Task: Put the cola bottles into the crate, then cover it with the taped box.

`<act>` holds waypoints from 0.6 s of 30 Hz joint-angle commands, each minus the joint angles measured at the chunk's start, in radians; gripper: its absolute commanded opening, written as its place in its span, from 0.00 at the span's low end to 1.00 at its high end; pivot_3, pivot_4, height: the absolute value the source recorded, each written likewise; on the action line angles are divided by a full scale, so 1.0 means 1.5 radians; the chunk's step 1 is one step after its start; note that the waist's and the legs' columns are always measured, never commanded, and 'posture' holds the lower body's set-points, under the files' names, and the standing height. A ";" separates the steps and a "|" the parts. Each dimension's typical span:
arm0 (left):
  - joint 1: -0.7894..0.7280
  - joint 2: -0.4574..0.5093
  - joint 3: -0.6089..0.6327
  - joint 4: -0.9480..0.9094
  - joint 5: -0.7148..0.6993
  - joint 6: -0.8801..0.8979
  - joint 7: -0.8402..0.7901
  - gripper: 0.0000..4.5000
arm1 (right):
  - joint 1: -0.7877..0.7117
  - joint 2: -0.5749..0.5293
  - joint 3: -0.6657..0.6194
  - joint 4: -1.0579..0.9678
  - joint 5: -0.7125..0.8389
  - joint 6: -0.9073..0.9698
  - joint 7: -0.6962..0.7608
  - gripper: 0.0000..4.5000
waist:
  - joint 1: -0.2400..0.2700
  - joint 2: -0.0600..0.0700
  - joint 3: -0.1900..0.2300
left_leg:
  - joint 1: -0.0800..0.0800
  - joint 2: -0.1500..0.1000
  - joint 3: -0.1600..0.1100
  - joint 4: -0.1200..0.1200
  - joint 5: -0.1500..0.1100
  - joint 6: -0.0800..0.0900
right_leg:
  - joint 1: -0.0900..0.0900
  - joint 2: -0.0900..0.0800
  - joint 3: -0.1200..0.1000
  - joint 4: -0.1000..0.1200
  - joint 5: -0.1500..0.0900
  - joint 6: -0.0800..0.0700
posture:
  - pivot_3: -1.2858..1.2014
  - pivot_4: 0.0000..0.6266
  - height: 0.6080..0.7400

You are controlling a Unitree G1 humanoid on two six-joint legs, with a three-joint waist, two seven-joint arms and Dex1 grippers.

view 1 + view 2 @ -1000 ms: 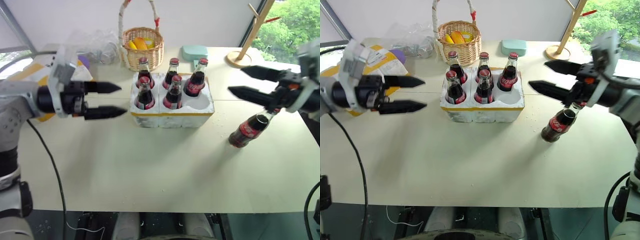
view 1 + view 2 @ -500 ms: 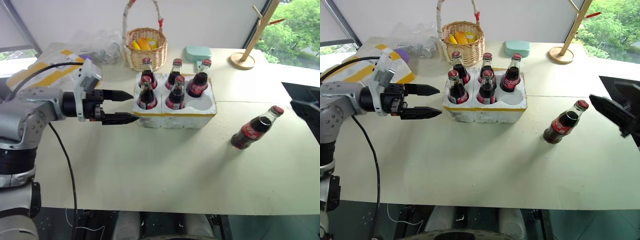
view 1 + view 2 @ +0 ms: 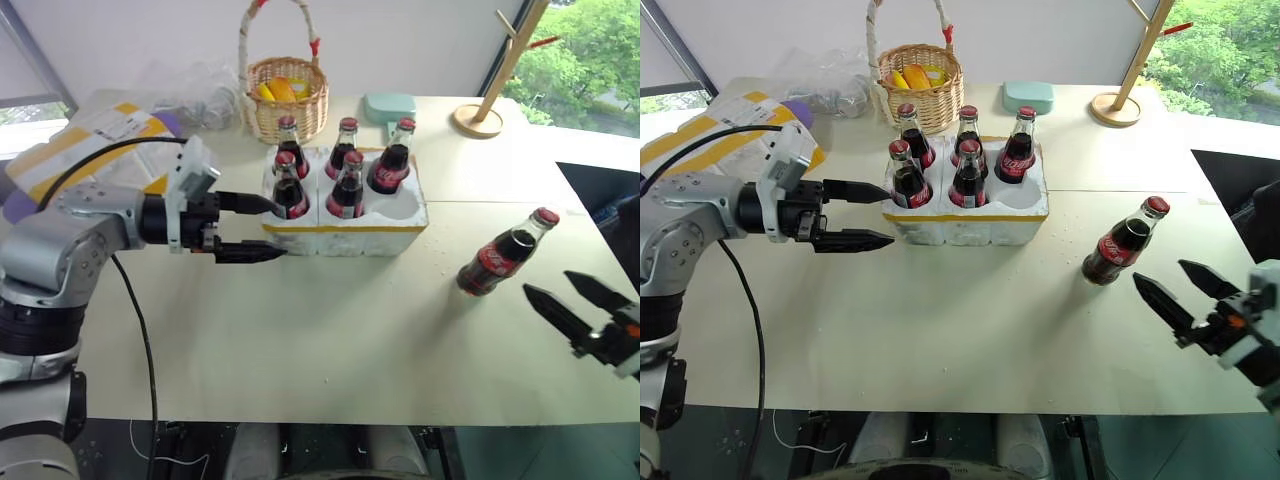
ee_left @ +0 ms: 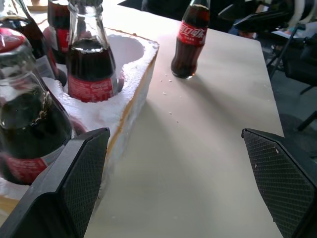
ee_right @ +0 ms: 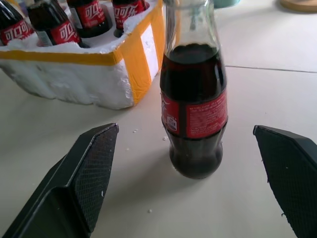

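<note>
Bottles fill five of the six wells in the white foam crate point(image 3: 345, 215), which sits toward the back middle of the beige table point(image 3: 300, 340); the front right well is empty. The sixth cola bottle point(image 3: 505, 255) stands upright on the table, well apart from the crate and near the right edge. The right gripper point(image 3: 572, 300) hangs low just in front of that bottle, black fingers spread wide, holding nothing. The left gripper point(image 3: 268, 228) points at the crate's left end, fingers also apart and empty, tips just beside the foam wall. The yellow-taped box point(image 3: 85, 140) lies at the back left corner, not yet used. By my judgement, one bottle and the covering remain.
</note>
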 commanded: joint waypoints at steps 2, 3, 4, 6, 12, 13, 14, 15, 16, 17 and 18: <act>0.000 0.009 0.012 -0.029 -0.006 -0.011 0.002 0.99 | -0.031 0.006 0.052 0.047 -0.038 -0.061 -0.009 1.00 | 0.001 0.000 0.000 | 0.000 0.000 0.000 0.000 0.000 0.000 | 0.000 0.000 0.000 0.000 0.000 0.000 | 0.52 0.24 1.00; 0.000 0.009 0.012 -0.030 -0.006 -0.010 0.004 0.99 | -0.041 0.004 0.061 0.059 -0.042 -0.068 -0.012 1.00 | 0.001 0.000 0.000 | 0.000 0.000 0.000 0.000 0.000 0.000 | 0.000 0.000 0.000 0.000 0.000 0.000 | 0.52 0.24 1.00; 0.001 0.008 0.012 -0.032 -0.005 -0.010 0.006 0.99 | -0.049 0.003 0.069 0.071 -0.046 -0.073 -0.014 1.00 | 0.002 0.000 0.000 | 0.000 0.000 0.000 0.000 0.000 0.000 | 0.000 0.000 0.000 0.000 0.000 0.000 | 0.52 0.24 1.00; 0.001 0.004 0.014 -0.034 -0.005 -0.007 0.017 0.99 | -0.066 -0.002 0.080 0.091 -0.051 -0.079 -0.019 1.00 | 0.003 0.000 0.000 | 0.000 0.000 0.000 0.000 0.000 0.000 | 0.000 0.000 0.000 0.000 0.000 0.000 | 0.52 0.24 1.00; 0.007 0.004 0.020 -0.047 -0.016 0.000 0.030 0.99 | -0.103 -0.002 0.092 0.124 -0.034 -0.081 -0.020 1.00 | 0.003 0.000 0.000 | 0.000 0.000 0.000 0.000 0.000 0.000 | 0.000 0.000 0.000 0.000 0.000 0.001 | 0.52 0.24 1.00; 0.009 0.005 0.021 -0.049 -0.018 0.001 0.032 0.99 | -0.110 -0.003 0.095 0.128 -0.033 -0.080 -0.021 1.00 | 0.003 0.000 0.000 | 0.000 0.000 0.000 0.000 0.000 0.000 | 0.000 0.000 0.000 0.000 0.001 0.001 | 0.52 0.24 1.00; 0.011 0.005 0.023 -0.052 -0.021 0.001 0.034 0.99 | -0.117 -0.004 0.099 0.132 -0.032 -0.080 -0.021 1.00 | 0.003 0.000 0.000 | 0.000 0.000 0.000 0.000 0.000 0.000 | 0.000 0.000 0.000 0.000 0.001 0.001 | 0.52 0.24 1.00; 0.013 0.005 0.023 -0.055 -0.022 0.001 0.036 0.99 | -0.129 -0.005 0.103 0.142 -0.034 -0.081 -0.023 1.00 | 0.003 0.000 0.000 | 0.000 0.000 0.000 0.000 0.000 0.000 | 0.000 0.000 0.000 0.000 0.001 0.001 | 0.52 0.24 1.00; 0.014 0.003 0.023 -0.055 -0.022 -0.001 0.038 0.99 | -0.141 -0.006 0.109 0.153 -0.038 -0.083 -0.025 1.00 | 0.003 0.000 0.000 | 0.000 0.000 0.000 0.000 0.000 0.000 | 0.000 0.000 0.000 0.000 0.001 0.001 | 0.52 0.24 1.00; 0.014 0.002 0.023 -0.055 -0.022 -0.002 0.041 0.99 | -0.153 -0.008 0.115 0.164 -0.043 -0.086 -0.027 1.00 | 0.003 0.000 0.000 | 0.000 0.000 0.000 0.000 0.000 0.000 | 0.000 0.000 0.000 0.000 0.001 0.001 | 0.52 0.24 1.00; 0.013 0.000 0.022 -0.054 -0.022 -0.003 0.044 0.99 | -0.167 -0.010 0.122 0.176 -0.047 -0.089 -0.026 1.00 | 0.003 0.000 0.000 | 0.000 0.000 0.000 0.000 0.000 0.000 | 0.000 0.000 0.000 0.000 0.001 0.001 | 0.52 0.24 1.00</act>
